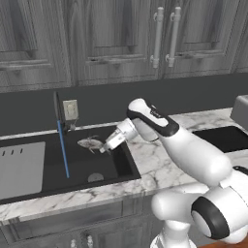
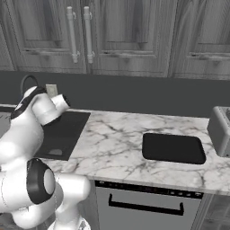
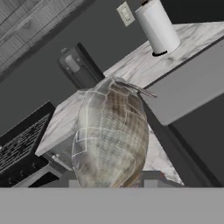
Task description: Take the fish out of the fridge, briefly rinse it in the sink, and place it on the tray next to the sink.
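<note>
- Gripper (image 1: 102, 148) out over the sink (image 1: 123, 164), reached from the arm's stance at the right front of the counter (image 2: 117, 134)
- Jaws clenched on the fish (image 1: 90, 143); it sticks out leftward from the finger tips, level, above the basin's middle, clear of the floor of the sink
- Hand view: fish (image 3: 111, 135) up close, silvery-brown scaled body rising from the bottom edge where the fingers would be (the tips themselves hidden behind it)
- Drain (image 1: 95, 177) low in the basin near its front wall, below and a little right of the fish
- Thin blue line (image 1: 63, 150) runs down into the basin from the faucet (image 1: 57, 109) at the back rim, left of the fish, not touching it
- Grey board (image 1: 19, 167) lies over the left part of the sink
- Wall outlet (image 1: 70, 109) on the backsplash just right of the faucet
- Tray (image 2: 173, 148) flat on the marble right of the sink, toward the front edge, well apart from the fish
- Toaster (image 2: 220, 129) just beyond the tray's right end, at the counter's right edge
- White roll (image 3: 157, 27) upright on marble, in the hand view's upper right
- Dark wood-grain cupboards (image 2: 126, 36) with metal handles above the counter
</note>
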